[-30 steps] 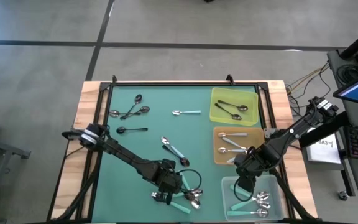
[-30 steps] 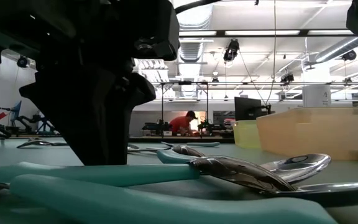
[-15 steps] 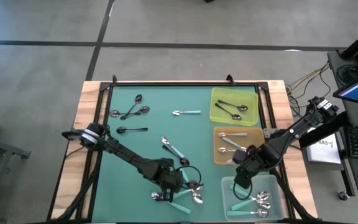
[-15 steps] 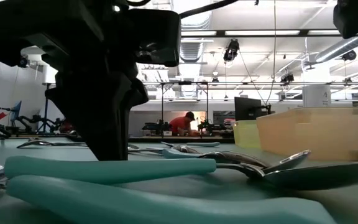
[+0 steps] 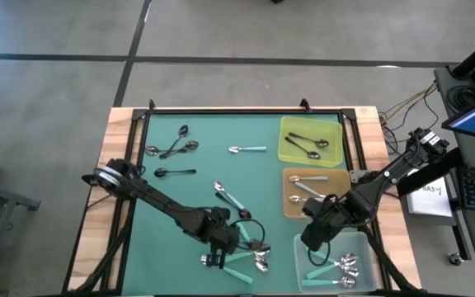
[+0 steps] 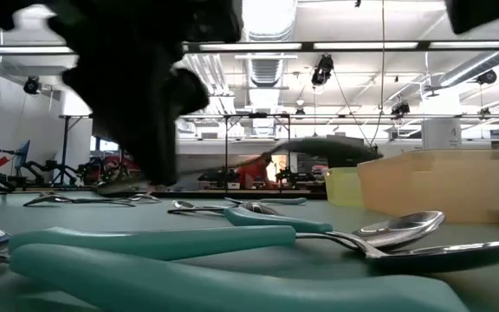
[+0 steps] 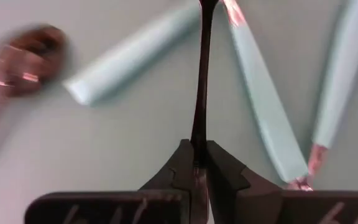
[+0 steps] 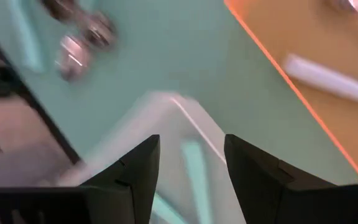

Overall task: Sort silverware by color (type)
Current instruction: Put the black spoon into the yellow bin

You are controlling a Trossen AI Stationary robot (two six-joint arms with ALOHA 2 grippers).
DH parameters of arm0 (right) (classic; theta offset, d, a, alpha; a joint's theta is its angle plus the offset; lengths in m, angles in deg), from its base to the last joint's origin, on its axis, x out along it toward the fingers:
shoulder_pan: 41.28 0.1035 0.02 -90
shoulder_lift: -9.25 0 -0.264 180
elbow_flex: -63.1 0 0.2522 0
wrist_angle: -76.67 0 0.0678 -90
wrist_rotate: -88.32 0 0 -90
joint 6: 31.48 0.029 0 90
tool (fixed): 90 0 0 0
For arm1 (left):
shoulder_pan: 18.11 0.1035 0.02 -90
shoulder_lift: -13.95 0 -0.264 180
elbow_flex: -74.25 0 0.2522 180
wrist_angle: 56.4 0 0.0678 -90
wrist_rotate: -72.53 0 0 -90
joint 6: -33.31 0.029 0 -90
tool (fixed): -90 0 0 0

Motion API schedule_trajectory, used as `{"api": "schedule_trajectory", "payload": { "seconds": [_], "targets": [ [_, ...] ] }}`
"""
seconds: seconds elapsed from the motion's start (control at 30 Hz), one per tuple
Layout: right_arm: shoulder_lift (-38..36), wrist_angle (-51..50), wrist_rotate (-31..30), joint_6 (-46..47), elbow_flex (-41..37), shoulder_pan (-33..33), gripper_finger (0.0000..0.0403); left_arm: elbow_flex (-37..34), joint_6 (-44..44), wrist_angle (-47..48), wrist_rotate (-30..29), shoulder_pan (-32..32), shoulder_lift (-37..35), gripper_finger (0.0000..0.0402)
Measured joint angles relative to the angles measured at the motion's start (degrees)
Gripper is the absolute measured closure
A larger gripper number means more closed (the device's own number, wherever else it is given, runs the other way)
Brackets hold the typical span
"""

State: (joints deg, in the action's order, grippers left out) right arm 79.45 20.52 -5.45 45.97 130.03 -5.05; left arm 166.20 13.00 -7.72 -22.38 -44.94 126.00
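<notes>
Several spoons with teal handles and shiny bowls lie in a pile (image 5: 250, 257) near the table's front edge. My left gripper (image 5: 223, 241) hovers above that pile, shut on a dark-handled spoon (image 7: 202, 81). That spoon shows blurred above the mat in the low view (image 6: 319, 147). My right gripper (image 5: 310, 239) hangs open over the far left corner of the clear tray (image 5: 361, 247), with nothing between its fingers (image 8: 135, 174). More dark spoons (image 5: 171, 147) rest flat on the mat at the far left. My left gripper pinches the dark spoon's thin handle (image 7: 197, 146) between its two fingertips. The fingers slant down from above, and the handle runs straight out ahead of them. The spoon is lifted clear of the pile and the mat.
A yellow tray (image 5: 291, 153) holds dark spoons at the far right. Nearer is an orange tray (image 5: 291, 206) with pale-handled spoons, and the clear tray holds teal ones (image 5: 332, 272). Single spoons (image 5: 246, 149) (image 5: 229, 196) lie mid-mat. A raised frame (image 5: 221, 110) edges the mat.
My left gripper has shut on the dark spoon's handle at the pile and risen, lifting the spoon clear of the mat. The teal spoons beside it have shifted slightly. My right gripper has tipped and turned over the clear tray's corner, staying open.
</notes>
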Motion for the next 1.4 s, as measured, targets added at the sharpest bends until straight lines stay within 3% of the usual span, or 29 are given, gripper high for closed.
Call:
{"api": "schedule_trajectory", "payload": {
  "seconds": [0.27,0.37,0.6,0.83,1.4],
  "targets": [
    [0.16,14.23,-21.86,-0.26,0.00,-0.03,0.0232,-0.63,-0.24,1.23,-9.26,1.62,-5.44,0.0395],
    [0.16,16.46,-26.39,-1.77,0.00,-0.07,0.0232,-2.64,-0.54,1.58,-12.14,2.82,-8.09,0.0397],
    [0.16,16.43,-27.32,-1.77,0.00,-0.10,0.0232,-13.79,-1.82,-2.44,-11.94,3.29,-17.04,0.0400],
    [0.16,16.07,-27.79,-2.71,0.00,-0.93,0.0232,-21.28,-3.18,-18.98,-5.18,3.58,-17.63,0.0397],
    [0.16,15.58,-27.14,-7.00,0.00,-4.76,0.0232,-20.88,-1.11,-26.37,-3.10,3.26,-9.53,0.0253]
  ]
}}
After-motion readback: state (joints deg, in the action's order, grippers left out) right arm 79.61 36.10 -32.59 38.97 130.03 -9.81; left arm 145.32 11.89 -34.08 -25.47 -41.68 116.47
